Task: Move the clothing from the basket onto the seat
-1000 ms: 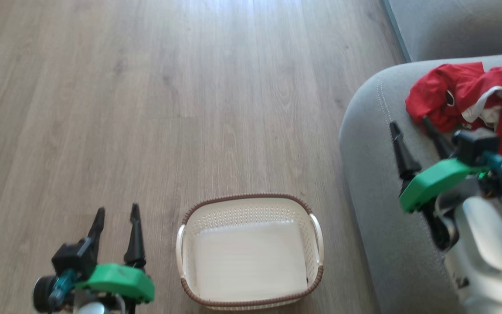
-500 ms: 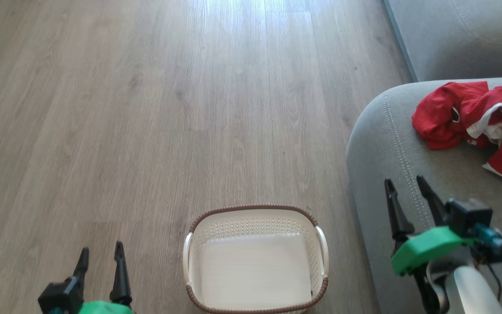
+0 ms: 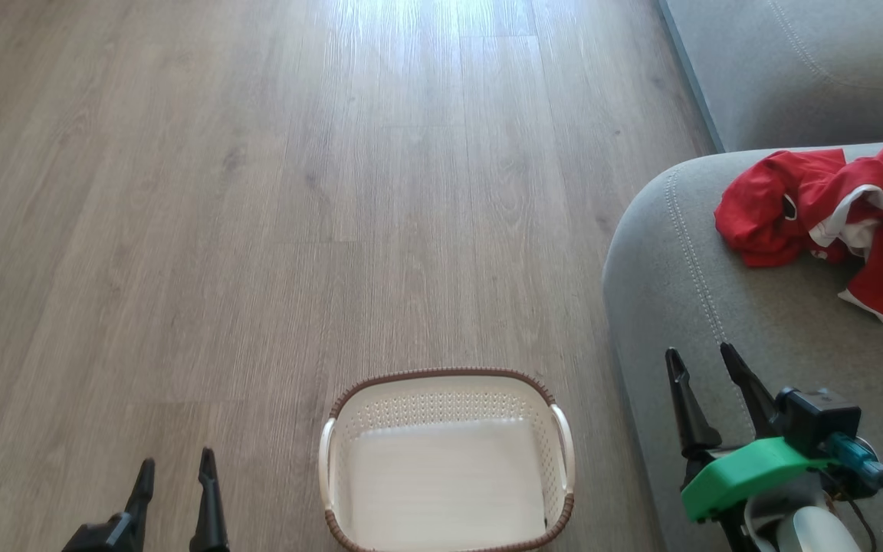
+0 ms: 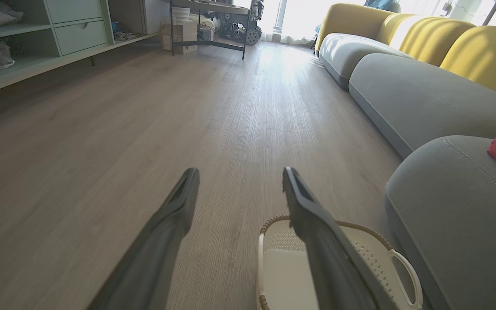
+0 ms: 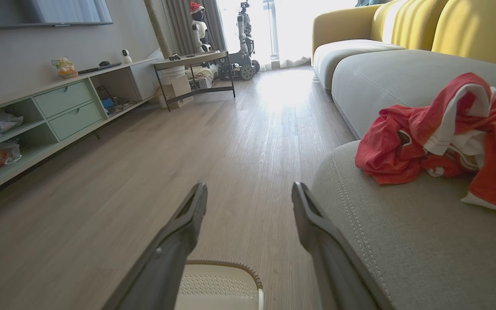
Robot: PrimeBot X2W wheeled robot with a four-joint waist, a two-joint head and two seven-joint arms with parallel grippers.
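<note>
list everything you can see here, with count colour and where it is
clothing: one heap, red with white trim, on the seat
basket: one, cream with brown rim and white handles, empty, on the floor left of the seat
seat: one, grey with pale stitching, right of the basket
further sofa cushions: several, grey with yellow backs, beyond the seat
floor: one, pale wood, under the basket
shelf unit: one, pale green drawers, along the wall opposite the sofa
table: one, dark frame, far end of the room
left gripper: one, dark fingers, open, over the floor left of the basket
right gripper: one, dark fingers, open, at the seat's edge, apart from the clothing
</note>
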